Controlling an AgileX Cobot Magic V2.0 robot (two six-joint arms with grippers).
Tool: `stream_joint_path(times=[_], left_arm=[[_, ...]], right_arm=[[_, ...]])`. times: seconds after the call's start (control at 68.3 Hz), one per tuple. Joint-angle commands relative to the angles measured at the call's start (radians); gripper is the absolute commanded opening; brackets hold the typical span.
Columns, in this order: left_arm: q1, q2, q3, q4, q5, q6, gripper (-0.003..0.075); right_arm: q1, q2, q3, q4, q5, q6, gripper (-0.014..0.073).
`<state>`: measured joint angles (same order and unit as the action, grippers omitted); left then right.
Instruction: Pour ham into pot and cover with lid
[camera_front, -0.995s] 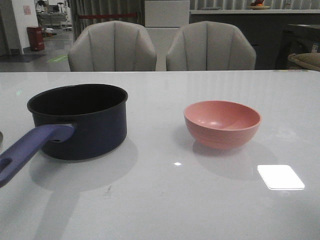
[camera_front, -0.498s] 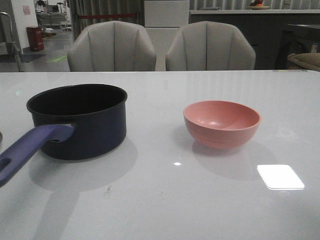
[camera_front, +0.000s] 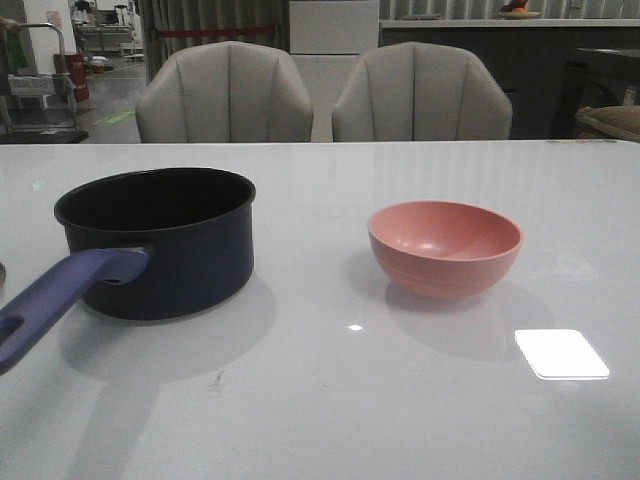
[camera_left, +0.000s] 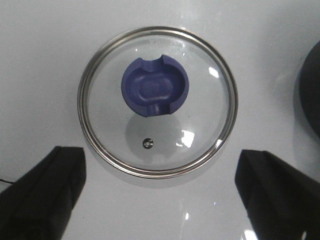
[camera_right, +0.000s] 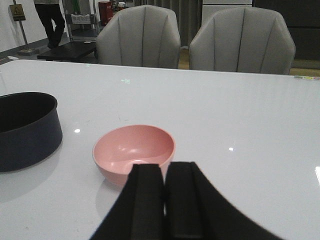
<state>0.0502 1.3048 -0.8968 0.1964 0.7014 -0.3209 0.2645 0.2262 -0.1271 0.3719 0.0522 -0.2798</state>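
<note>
Nothing of the task looks done yet; I judge I am at the very start. The dark navy round saucepan with the long purple-blue handle stands uncovered, its black inside apparently bare from the front; the pale pink round bowl sits well apart from the saucepan, on its right, upright. The ham I cannot find — neither the front nor the right wrist view shows any slices in the bowl's visible inside, so either they lie low out of sight or are elsewhere. Pouring and covering are both left.

The round glass lid with the shiny metal rim and dark blue knob appears fully only in the left wrist view, flat on the white table, knob up, close beside the saucepan's edge; the front view misses it entirely. My left gripper hangs over it, jaws spread wide, holding nothing; my right gripper is pressed closed and empty, facing the bowl.
</note>
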Motion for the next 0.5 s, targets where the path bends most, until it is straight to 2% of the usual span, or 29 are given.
stream_joint_path(times=[0.0, 0.088, 0.249, 0.483], left_arm=[[0.005, 0.092, -0.115, -0.002, 0.049, -0.008, 0.0625], [0.015, 0.173, -0.193, -0.029, 0.123, 0.001, 0.0625], [0.080, 0.307, -0.341, -0.169, 0.272, 0.150, 0.0625], [0.114, 0.400, -0.477, -0.196, 0.345, 0.183, 0.0625]], right_arm=[[0.002, 0.006, -0.031, 0.001, -0.085, -0.011, 0.0153], [0.002, 0.006, -0.031, 0.001, -0.085, -0.011, 0.0153], [0.002, 0.006, -0.031, 0.001, -0.085, -0.011, 0.0153], [0.002, 0.006, -0.031, 0.001, -0.085, -0.011, 0.0153]])
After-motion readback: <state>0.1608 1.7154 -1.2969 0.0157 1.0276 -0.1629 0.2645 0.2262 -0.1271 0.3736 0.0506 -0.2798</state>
